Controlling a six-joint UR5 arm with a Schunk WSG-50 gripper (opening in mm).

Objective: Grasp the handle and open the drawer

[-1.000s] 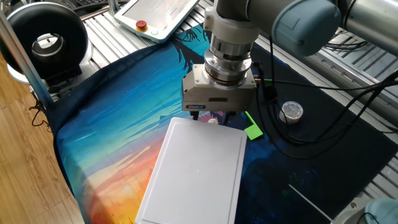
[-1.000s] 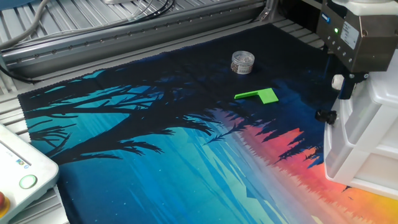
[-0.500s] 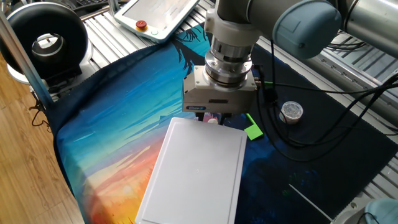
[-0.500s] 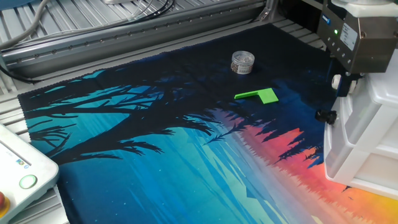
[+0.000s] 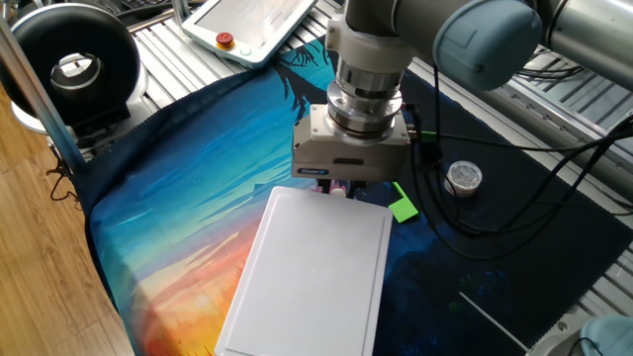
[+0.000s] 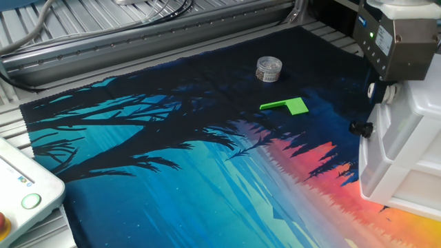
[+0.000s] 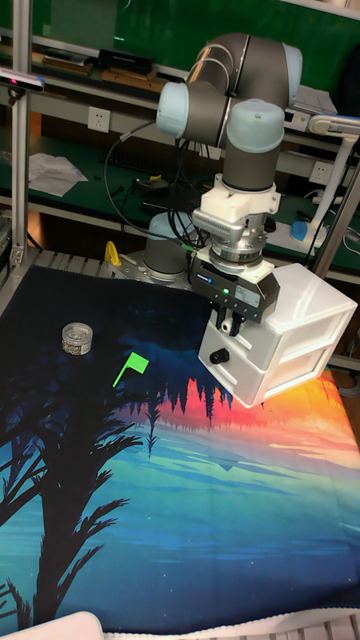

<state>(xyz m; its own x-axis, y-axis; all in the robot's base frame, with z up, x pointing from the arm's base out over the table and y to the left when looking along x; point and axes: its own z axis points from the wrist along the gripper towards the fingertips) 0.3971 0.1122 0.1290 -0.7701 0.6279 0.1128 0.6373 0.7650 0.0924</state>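
The white box (image 5: 312,267) lies on the printed cloth, with its drawer fronts (image 7: 232,352) facing the arm. My gripper (image 7: 228,321) is pressed against the top drawer front. Its fingers (image 6: 384,91) sit close on either side of the handle (image 6: 373,89), a tiny white knob. A black knob (image 6: 360,128) marks the drawer front below. In one fixed view the handle shows just below the gripper body (image 5: 348,153), at the edge of the box's flat top. The drawer front looks level with the box face.
A green plastic piece (image 6: 286,105) lies on the cloth beside the gripper. A round clear jar (image 6: 269,69) stands further back. A teach pendant (image 5: 252,25) and a black round device (image 5: 74,69) sit off the cloth. Cables (image 5: 475,232) trail from the arm.
The gripper body has shifted very slightly, and less of the dark finger shows below the knob. The box and the knob have not visibly moved.
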